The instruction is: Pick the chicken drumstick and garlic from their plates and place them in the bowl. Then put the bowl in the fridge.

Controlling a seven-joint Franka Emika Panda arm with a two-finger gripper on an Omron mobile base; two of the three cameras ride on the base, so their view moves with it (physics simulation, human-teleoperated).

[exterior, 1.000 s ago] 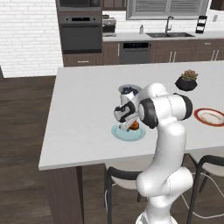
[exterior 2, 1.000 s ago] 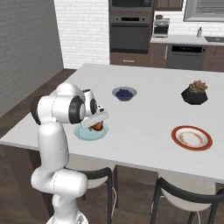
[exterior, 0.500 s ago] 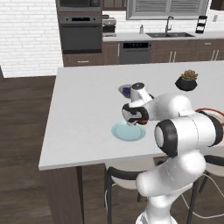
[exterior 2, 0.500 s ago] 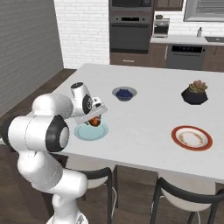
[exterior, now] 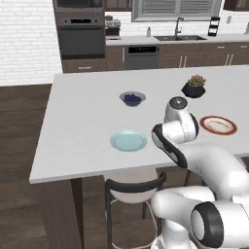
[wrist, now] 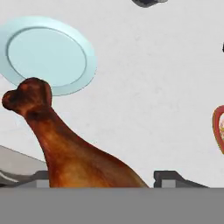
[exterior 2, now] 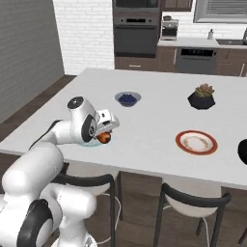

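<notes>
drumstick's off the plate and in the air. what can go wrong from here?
1. The gripper holds the chicken drumstick by its meaty end with the bone end sticking out; a fast swing could twist it loose over the counter.
2. The black bowl sits at the far edge of the right base view, past the red-rimmed plate; a low carry might clip that plate.

On the white tabletop (exterior: 82, 126), the pale blue round plate (exterior: 128, 140) lies near the front edge. The grey bowl of blueberries (exterior: 132, 98) sits behind it. The cream plate with an orange-red rim (exterior: 218, 125) lies to the right, and the black faceted succulent pot (exterior: 193, 87) stands behind that.
</notes>
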